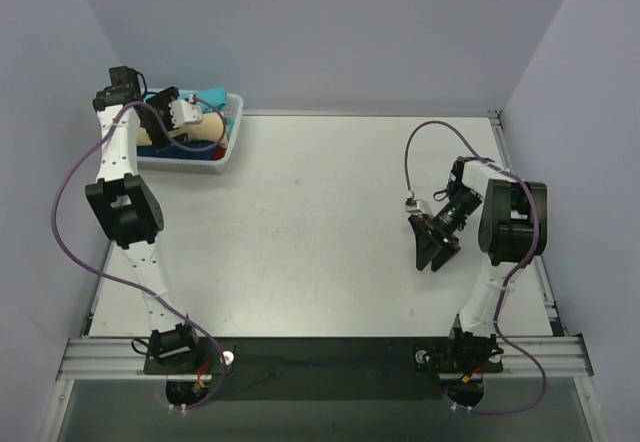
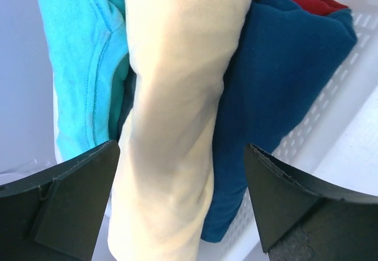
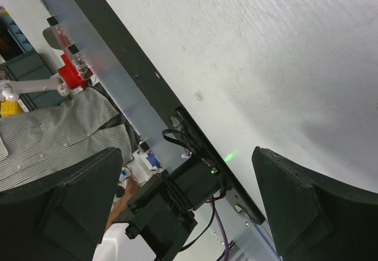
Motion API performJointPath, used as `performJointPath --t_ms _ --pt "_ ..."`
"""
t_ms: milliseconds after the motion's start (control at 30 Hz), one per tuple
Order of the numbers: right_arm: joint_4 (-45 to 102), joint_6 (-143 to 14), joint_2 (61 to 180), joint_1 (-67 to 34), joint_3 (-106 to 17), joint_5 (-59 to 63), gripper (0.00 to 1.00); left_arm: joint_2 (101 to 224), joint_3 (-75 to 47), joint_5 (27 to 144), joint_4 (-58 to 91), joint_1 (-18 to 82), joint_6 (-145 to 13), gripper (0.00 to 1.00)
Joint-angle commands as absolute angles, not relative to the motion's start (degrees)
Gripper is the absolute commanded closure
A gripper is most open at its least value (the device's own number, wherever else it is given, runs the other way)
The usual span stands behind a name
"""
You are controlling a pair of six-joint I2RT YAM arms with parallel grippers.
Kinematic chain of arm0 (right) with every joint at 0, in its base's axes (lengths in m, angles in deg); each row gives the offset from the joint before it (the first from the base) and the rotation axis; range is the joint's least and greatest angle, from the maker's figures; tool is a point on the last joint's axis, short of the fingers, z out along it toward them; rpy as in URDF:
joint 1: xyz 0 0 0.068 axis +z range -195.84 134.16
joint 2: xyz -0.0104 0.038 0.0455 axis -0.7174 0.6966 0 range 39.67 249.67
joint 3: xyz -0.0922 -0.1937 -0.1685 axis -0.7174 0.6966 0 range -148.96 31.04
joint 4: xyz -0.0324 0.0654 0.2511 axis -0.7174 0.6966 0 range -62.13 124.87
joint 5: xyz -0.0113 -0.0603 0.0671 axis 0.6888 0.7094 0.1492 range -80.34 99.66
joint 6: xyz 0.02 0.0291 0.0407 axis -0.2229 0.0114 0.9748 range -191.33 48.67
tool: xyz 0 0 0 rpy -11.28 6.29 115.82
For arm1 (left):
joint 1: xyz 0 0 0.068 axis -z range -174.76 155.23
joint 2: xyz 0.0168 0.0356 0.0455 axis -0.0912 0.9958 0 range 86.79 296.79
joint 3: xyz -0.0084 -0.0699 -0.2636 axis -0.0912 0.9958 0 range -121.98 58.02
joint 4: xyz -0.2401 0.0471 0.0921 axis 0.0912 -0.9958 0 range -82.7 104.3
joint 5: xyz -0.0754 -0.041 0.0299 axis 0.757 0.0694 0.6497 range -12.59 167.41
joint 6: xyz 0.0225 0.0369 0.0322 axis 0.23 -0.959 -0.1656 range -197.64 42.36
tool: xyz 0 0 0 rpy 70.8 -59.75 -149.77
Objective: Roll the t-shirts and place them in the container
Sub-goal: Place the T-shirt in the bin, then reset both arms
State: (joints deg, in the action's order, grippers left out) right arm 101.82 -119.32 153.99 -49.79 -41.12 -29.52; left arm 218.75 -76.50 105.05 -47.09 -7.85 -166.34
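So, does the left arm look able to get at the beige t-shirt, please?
Probably yes: the left end effector is open directly over the beige t-shirt in the white basket, and nothing covers it between the teal shirt and dark blue shirt.

No text, label, brand, number or sign can be read in any of the three views. Seen close in the left wrist view, the t-shirts [image 2: 177, 95] are plain cloth, and the white basket [image 2: 331, 125] at the right of that frame shows only its pattern of holes.
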Motion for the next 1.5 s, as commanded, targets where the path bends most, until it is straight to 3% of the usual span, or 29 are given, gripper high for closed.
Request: performJointPath --t_ms 0,200,333,567,667,700,767,900,967,1067,1233,1467 --pt "113.4 -120.0 153.3 -49.4 -42.8 -29.5 0.00 214.2 -79.2 106.2 -52.3 -8.7 -165.2 0.03" --pt "113.4 -117.5 147.5 -48.2 -45.8 -31.9 0.00 204.8 -81.3 111.9 -54.4 -12.2 -148.6 0.03" --pt "111.8 -115.5 139.3 -47.9 -48.1 -32.2 0.00 192.6 -71.6 109.7 -48.6 -11.3 -129.2 0.03" --pt "106.5 -109.0 134.8 -47.7 -62.4 -34.1 0.00 163.1 -34.6 98.4 -25.9 -10.2 -89.5 0.03" --pt "94.1 -100.5 129.9 -47.1 -68.7 -30.1 0.00 152.8 -22.2 102.1 -13.6 -10.1 -78.4 0.03" --pt "84.2 -97.5 128.3 -46.5 -69.1 -27.3 0.00 150.4 -13.0 104.2 -5.2 -10.1 -74.5 0.03" --pt "74.8 -90.9 123.7 -43.4 -67.7 -21.6 0.00 148.0 -9.8 103.7 -5.8 -6.5 -68.5 0.03" --pt "60.5 -84.2 119.7 -32.5 -60.9 7.1 0.00 145.7 -0.9 105.5 -1.8 -0.8 -76.3 0.03" --pt "61.2 -83.9 118.8 -29.8 -57.6 9.1 0.00 145.3 3.2 106.1 -0.3 1.3 -77.3 0.03" --pt "62.0 -80.8 116.6 -27.2 -52.6 9.2 0.00 146.7 8.4 116.2 5.4 2.5 -77.2 0.03" --pt "61.5 -79.6 112.0 -25.7 -46.2 -1.6 0.00 148.1 17.4 113.4 11.0 3.0 -78.8 0.03" --pt "62.8 -81.8 110.2 -25.5 -43.1 -6.6 0.00 146.7 22.4 114.5 9.1 3.3 -80.6 0.03"
